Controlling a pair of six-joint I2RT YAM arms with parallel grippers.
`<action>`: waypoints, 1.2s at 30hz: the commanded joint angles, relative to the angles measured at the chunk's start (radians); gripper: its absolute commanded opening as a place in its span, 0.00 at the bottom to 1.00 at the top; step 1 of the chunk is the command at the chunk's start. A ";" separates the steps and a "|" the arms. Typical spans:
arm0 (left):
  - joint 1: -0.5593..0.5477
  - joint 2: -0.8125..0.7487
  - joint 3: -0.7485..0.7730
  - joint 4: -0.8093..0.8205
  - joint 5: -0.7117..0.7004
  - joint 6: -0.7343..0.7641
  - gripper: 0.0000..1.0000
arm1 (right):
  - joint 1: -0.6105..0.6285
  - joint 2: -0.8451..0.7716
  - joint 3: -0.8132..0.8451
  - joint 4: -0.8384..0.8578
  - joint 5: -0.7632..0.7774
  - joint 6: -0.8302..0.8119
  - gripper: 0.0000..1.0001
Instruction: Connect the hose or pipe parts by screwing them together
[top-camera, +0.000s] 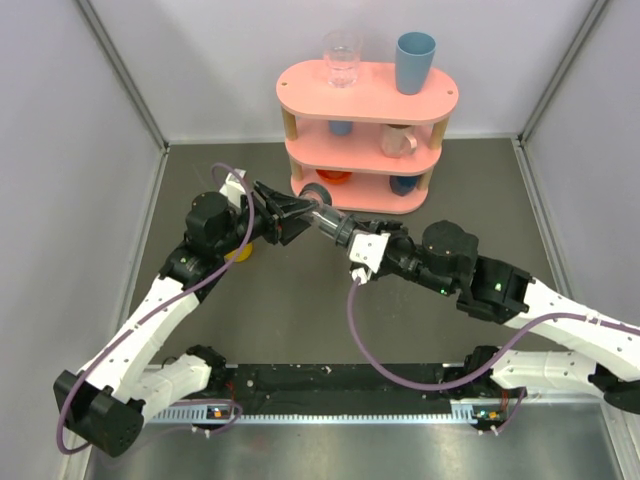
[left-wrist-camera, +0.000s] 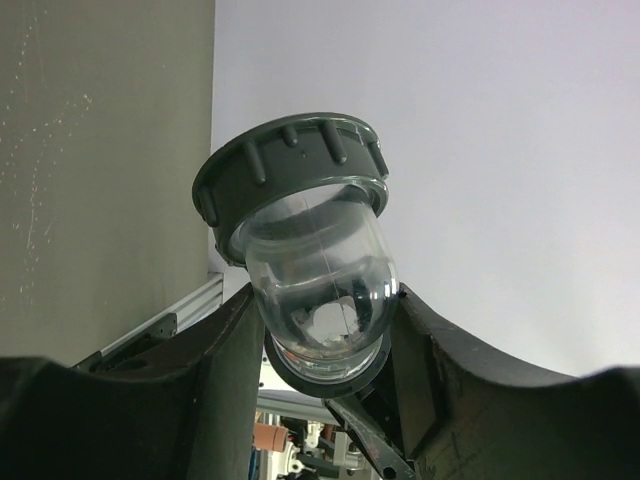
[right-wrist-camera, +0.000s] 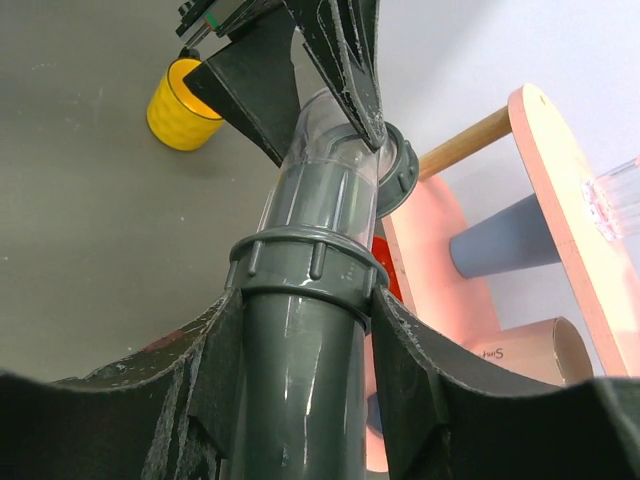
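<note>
Dark grey table (top-camera: 300, 330), white walls (top-camera: 80, 150). Left pincer (left-wrist-camera: 320, 335): clamped on clear elbow (left-wrist-camera: 320, 260), ribbed collar (left-wrist-camera: 290, 165) beyond its tips. Right pincer (right-wrist-camera: 305, 300): closed around grey pipe (right-wrist-camera: 295, 400), whose end runs past its tips into the elbow, both parts raised between the two pincers. Yellow cup (right-wrist-camera: 183, 105): on table, down to the left of left pincer. Pink shelf (top-camera: 365, 100): behind both pincers

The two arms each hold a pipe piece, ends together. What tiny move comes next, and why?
Probably the right gripper should twist the grey pipe a part turn while the left gripper grips the clear elbow: the pipe's ribbed collar already meets the elbow's end, roughly in line.
</note>
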 joint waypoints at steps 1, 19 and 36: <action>-0.017 -0.044 0.001 0.135 0.002 -0.049 0.00 | -0.024 -0.008 0.004 0.042 -0.004 0.062 0.00; -0.050 -0.068 0.033 -0.014 -0.127 -0.104 0.00 | -0.024 0.033 -0.009 -0.002 0.011 0.007 0.72; -0.077 -0.062 0.093 -0.089 -0.167 -0.121 0.00 | -0.024 0.130 0.029 0.050 0.083 -0.035 0.68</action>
